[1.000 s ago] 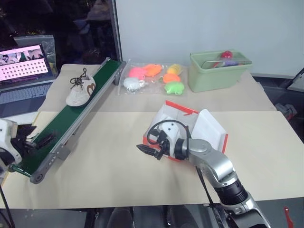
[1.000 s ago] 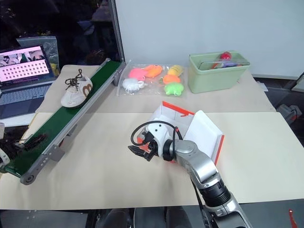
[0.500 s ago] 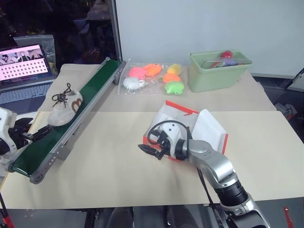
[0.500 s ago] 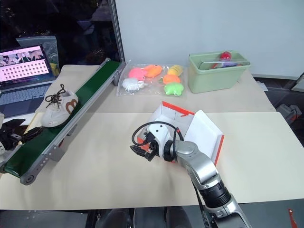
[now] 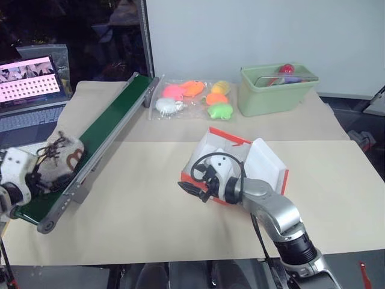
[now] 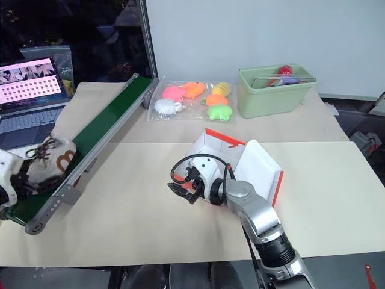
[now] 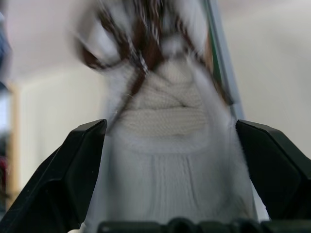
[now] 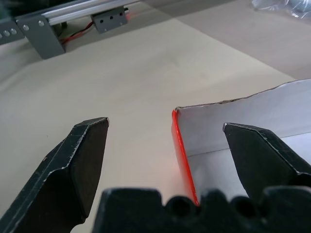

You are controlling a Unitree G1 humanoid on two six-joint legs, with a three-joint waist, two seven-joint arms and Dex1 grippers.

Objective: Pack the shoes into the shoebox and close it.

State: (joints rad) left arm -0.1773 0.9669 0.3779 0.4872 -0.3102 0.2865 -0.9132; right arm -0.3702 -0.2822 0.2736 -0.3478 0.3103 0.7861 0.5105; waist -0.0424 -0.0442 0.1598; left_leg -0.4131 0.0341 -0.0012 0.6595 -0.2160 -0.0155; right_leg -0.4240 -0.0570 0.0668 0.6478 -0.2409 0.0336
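A cream-white shoe [image 5: 62,158] with dark brown laces lies at the low end of the green belt. My left gripper [image 5: 37,177] is open around its heel end. In the left wrist view the shoe [image 7: 165,145] fills the gap between the two black fingers [image 7: 73,170]. The red-orange shoebox [image 5: 224,139] stands open mid-table, white inside, its lid [image 5: 266,167] leaning back to the right. My right gripper [image 5: 191,189] hovers open at the box's near left corner. The red corner wall [image 8: 183,150] rises between its fingers, which do not touch it.
The green conveyor [image 5: 114,117] slopes from the back of the table down to the left edge. An open laptop [image 5: 30,90] sits left of it. A clear bag of bright soft toys [image 5: 192,99] and a pale green bin [image 5: 277,90] stand at the back.
The shoe rode down the belt from its upper half to its low end. My left gripper dropped a little over it. The right arm stayed put.
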